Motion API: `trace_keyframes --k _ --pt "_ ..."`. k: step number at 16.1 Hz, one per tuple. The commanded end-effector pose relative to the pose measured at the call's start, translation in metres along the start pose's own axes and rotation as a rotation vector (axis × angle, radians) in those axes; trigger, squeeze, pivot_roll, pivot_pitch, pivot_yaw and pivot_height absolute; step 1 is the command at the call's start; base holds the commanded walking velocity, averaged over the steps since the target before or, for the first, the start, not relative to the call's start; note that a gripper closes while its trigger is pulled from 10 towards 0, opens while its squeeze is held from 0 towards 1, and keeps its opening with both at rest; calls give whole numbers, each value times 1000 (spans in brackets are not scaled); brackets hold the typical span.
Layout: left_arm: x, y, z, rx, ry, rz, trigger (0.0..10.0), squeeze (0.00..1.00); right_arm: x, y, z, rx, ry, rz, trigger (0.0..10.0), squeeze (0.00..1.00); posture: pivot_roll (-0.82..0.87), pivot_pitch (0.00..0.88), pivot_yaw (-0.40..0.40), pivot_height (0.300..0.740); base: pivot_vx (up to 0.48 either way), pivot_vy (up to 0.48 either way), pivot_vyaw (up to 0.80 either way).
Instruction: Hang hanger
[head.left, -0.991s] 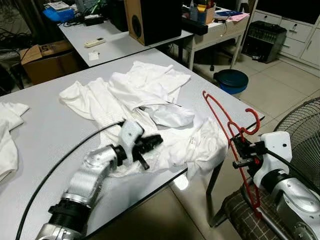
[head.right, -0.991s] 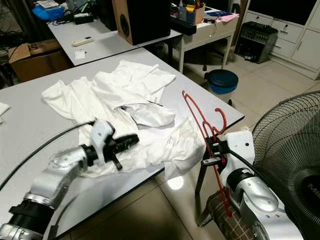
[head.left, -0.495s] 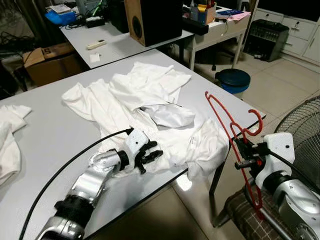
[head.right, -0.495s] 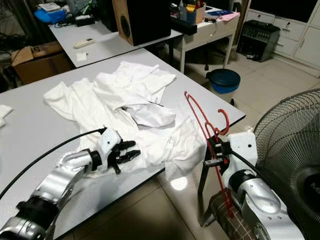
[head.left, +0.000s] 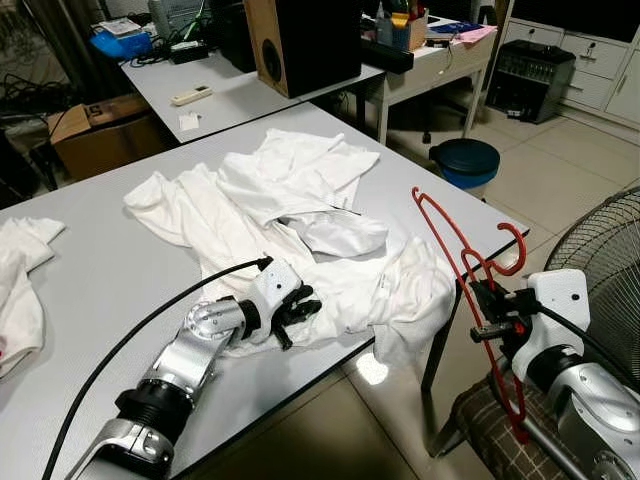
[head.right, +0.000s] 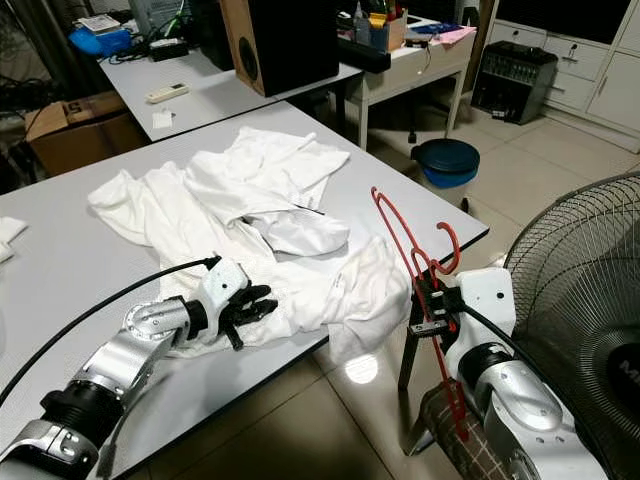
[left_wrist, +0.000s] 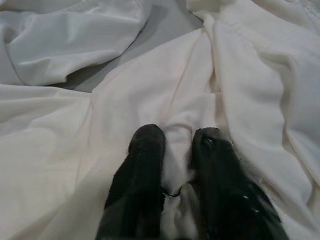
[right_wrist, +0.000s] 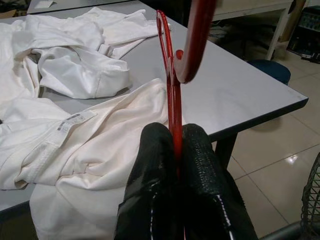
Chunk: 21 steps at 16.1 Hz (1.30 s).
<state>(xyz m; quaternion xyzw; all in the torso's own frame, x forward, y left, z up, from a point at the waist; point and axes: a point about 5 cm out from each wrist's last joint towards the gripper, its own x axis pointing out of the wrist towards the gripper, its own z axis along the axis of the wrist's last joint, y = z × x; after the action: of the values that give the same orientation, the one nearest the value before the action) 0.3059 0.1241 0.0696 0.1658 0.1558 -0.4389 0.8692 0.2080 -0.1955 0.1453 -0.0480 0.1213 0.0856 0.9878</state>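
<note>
A red plastic hanger (head.left: 445, 235) is held upright off the table's right edge, hook toward the fan. My right gripper (head.left: 482, 310) is shut on its neck just below the hook, and in the right wrist view the fingers (right_wrist: 152, 165) clamp the red hanger (right_wrist: 170, 60). A pile of white garments (head.left: 290, 200) lies spread across the grey table (head.left: 90, 270). My left gripper (head.left: 297, 312) rests on the pile's near edge. In the left wrist view its fingertips (left_wrist: 147, 145) pinch a fold of the white cloth (left_wrist: 150, 90).
A large floor fan (head.left: 600, 240) stands at the right, with a plaid-cushioned stool (head.left: 480, 420) under my right arm. A blue bin (head.left: 460, 160) sits on the floor beyond the table corner. A speaker (head.left: 300, 40) stands on the second table behind. Another white cloth (head.left: 20, 280) lies at far left.
My left gripper came down from above the pile onto the white cloth and its fingers closed on a fold. The right gripper kept the hanger nearly still.
</note>
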Motion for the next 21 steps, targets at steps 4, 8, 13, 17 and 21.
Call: trace_keyframes --k 4,8,13,17,21 --pt "-5 -3 -17 -1 79 -34 0 0 2 3 8 -14 -45 14 10000 0 -67 0 115 740 0 0 0" --pt "-19 11 -12 2 31 -10 0 0 3 2 9 -16 -49 10 10000 0 -63 0 110 740 0 0 0" --pt "-97 105 58 50 -329 435 0 0 5 2 8 -15 -57 7 10000 0 -49 0 103 740 0 0 0" --pt "-124 123 84 55 -483 546 0 0 8 6 8 -4 -66 18 10000 0 -32 0 100 740 0 0 0" --pt "-108 104 45 42 -305 448 0 0 9 10 5 8 -67 23 10000 0 -22 0 109 740 0 0 0"
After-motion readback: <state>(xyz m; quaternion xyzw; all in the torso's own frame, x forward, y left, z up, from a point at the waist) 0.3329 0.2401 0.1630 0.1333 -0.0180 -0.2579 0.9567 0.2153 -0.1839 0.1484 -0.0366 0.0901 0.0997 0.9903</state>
